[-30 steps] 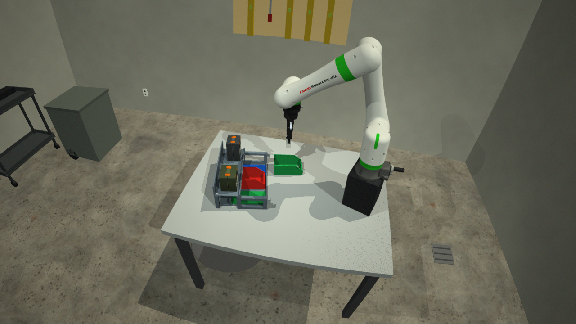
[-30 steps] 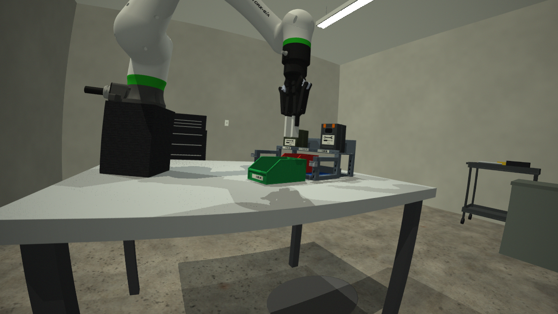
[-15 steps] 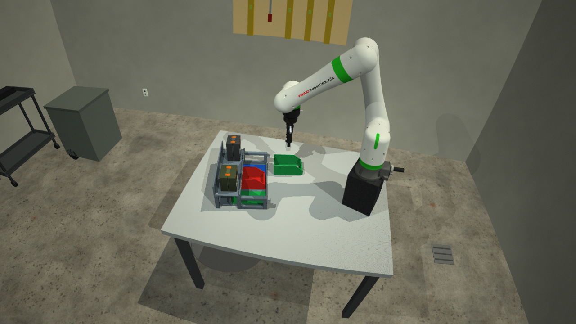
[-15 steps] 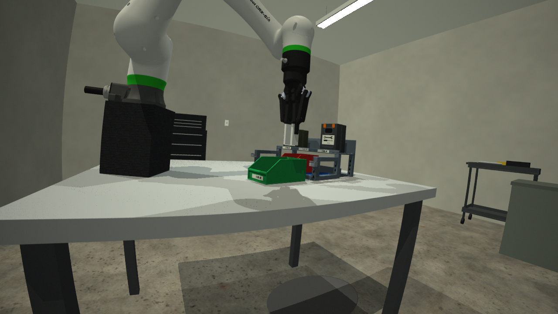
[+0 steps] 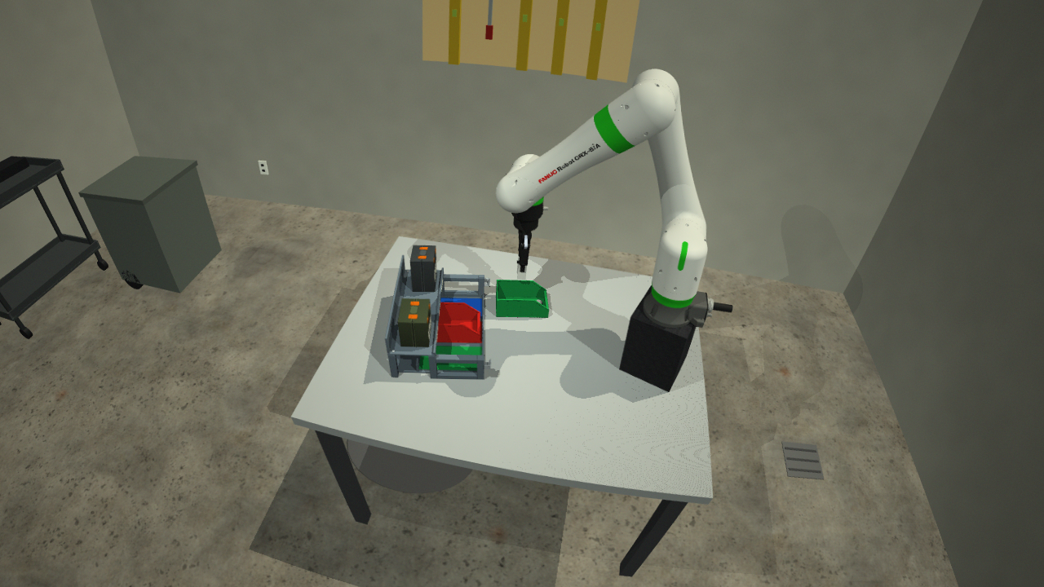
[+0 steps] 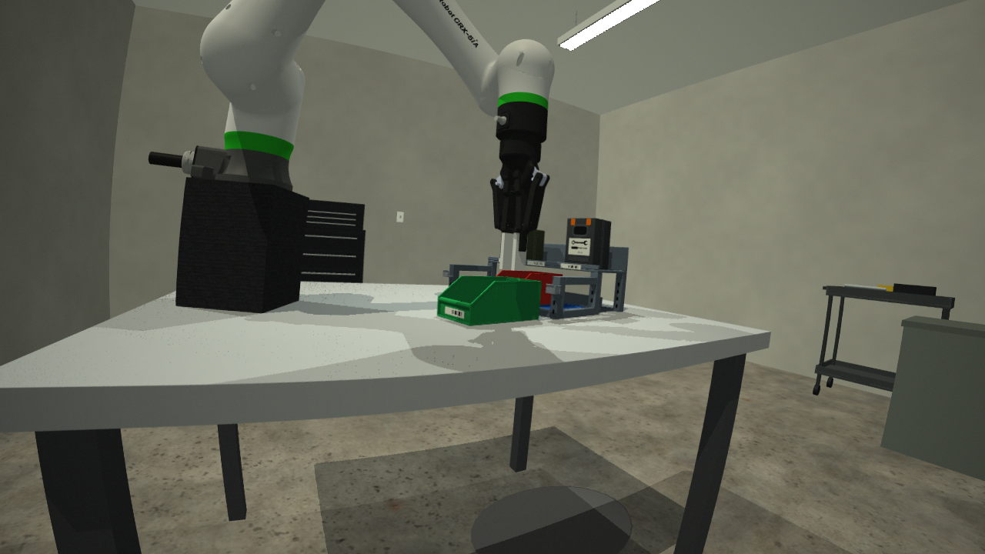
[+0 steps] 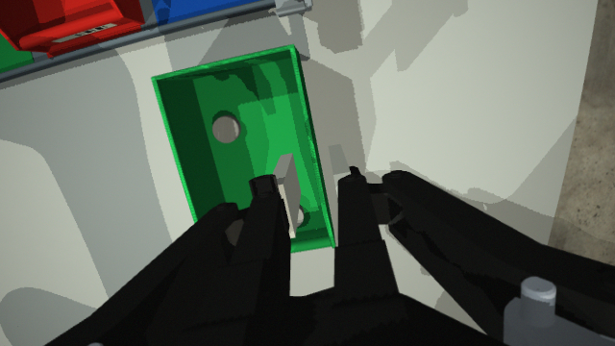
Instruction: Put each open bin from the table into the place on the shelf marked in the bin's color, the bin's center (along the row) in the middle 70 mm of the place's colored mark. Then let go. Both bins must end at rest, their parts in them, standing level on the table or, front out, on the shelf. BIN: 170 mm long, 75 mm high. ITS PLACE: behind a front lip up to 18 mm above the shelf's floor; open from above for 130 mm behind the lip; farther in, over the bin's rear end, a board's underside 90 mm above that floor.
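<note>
The green bin stands level on the table, its low front toward the robot's base. One round grey part lies in it, and another is partly hidden by a finger. My gripper is open by a narrow gap and empty, above the green bin's side wall, one fingertip on each side of it in the wrist view. The red bin stands in the shelf, front out, between the green mark and the blue mark. It hides the mark under it.
The shelf stands just beyond the green bin's rear end. Its upper board bears a dark box and an olive box. A bracket sticks out from the shelf's end near the green bin.
</note>
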Available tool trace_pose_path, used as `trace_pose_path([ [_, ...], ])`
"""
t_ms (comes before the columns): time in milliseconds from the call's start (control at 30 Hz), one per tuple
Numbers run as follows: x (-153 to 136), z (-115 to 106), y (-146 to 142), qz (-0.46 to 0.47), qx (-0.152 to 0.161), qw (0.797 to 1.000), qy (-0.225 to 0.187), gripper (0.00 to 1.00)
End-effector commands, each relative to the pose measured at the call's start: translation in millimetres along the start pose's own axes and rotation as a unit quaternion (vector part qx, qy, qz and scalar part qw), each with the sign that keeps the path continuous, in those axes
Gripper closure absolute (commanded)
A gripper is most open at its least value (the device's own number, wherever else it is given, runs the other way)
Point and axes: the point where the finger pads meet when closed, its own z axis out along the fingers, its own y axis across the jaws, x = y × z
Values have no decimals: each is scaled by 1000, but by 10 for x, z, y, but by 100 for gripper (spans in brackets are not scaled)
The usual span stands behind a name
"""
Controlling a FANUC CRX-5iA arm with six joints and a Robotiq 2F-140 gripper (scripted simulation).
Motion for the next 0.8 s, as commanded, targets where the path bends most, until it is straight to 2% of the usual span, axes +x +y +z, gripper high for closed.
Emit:
trace_pose_path([
  [0,1,13,2,0,0,1000,0,85],
  [767,2,78,3,0,0,1000,0,85],
])
